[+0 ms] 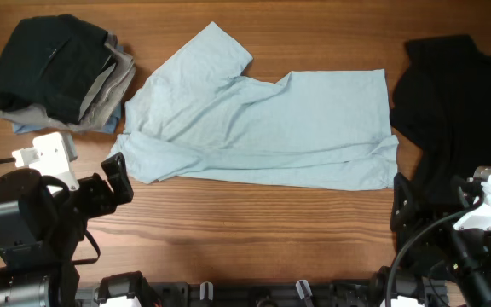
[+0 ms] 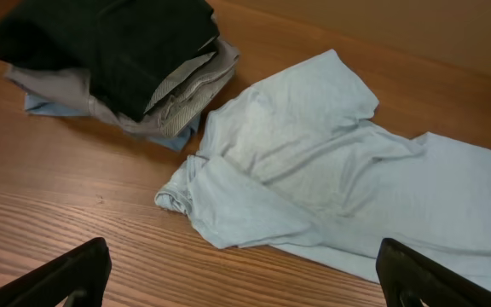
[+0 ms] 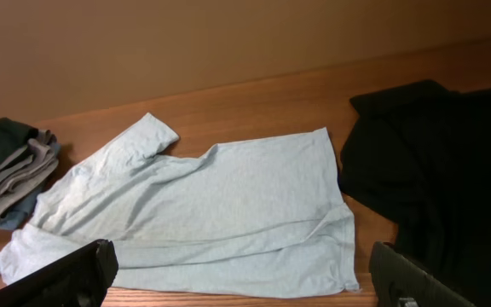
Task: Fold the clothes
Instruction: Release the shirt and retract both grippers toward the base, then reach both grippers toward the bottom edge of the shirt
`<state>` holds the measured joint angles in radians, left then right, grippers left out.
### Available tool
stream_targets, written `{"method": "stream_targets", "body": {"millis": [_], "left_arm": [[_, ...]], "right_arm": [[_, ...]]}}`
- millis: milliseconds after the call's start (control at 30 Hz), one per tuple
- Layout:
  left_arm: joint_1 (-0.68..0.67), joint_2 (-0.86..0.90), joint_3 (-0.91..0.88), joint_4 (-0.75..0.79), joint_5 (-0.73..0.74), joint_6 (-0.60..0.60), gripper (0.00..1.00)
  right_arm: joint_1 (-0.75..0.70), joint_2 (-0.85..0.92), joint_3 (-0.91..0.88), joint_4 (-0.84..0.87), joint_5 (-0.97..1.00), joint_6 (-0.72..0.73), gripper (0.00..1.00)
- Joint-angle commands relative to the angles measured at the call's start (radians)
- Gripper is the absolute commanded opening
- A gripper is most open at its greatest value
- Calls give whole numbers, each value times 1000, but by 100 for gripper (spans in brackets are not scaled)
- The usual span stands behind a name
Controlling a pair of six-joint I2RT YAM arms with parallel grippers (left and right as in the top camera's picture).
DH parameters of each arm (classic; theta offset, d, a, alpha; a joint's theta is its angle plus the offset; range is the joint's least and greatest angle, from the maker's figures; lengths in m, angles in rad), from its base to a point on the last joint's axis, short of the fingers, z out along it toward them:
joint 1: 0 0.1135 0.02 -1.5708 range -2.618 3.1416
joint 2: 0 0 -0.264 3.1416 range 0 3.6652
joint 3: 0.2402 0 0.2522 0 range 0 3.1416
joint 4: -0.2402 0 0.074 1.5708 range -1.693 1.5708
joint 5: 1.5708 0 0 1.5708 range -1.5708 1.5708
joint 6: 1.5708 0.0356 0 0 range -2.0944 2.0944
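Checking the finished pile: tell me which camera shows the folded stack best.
Left wrist: the folded stack sits close, its black, grey and blue layers distinct. Overhead shows it from above; right wrist catches just its edge.

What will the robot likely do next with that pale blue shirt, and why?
Probably ease the left gripper forward onto the near corner of the pale blue T-shirt. That gripper and the right gripper hang open and empty short of it, and the shirt lies spread out, only partly folded, unlike the folded stack beside it.
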<state>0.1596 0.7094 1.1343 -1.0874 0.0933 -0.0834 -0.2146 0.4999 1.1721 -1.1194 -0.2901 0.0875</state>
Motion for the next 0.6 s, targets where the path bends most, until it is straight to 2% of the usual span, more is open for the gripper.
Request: {"method": "stream_targets", "body": {"millis": [0,267,367,433,567], "left_arm": [[-1,1,-1,93,-8,8,100],[-1,3,-1,237,50,-3,100],[-1,3,-1,255,142,-3,100],[-1,6,-1,240,150,-2,100],[-1,73,-2,117,119,-3,100]], "right_arm": [[4,-5,-2,0,14,-9,100],[4,-5,-2,0,14,-9,100],[4,-5,-2,0,14,-9,100],[4,-5,-2,0,14,-9,100],[4,-5,-2,40,-18,0,100]]}}
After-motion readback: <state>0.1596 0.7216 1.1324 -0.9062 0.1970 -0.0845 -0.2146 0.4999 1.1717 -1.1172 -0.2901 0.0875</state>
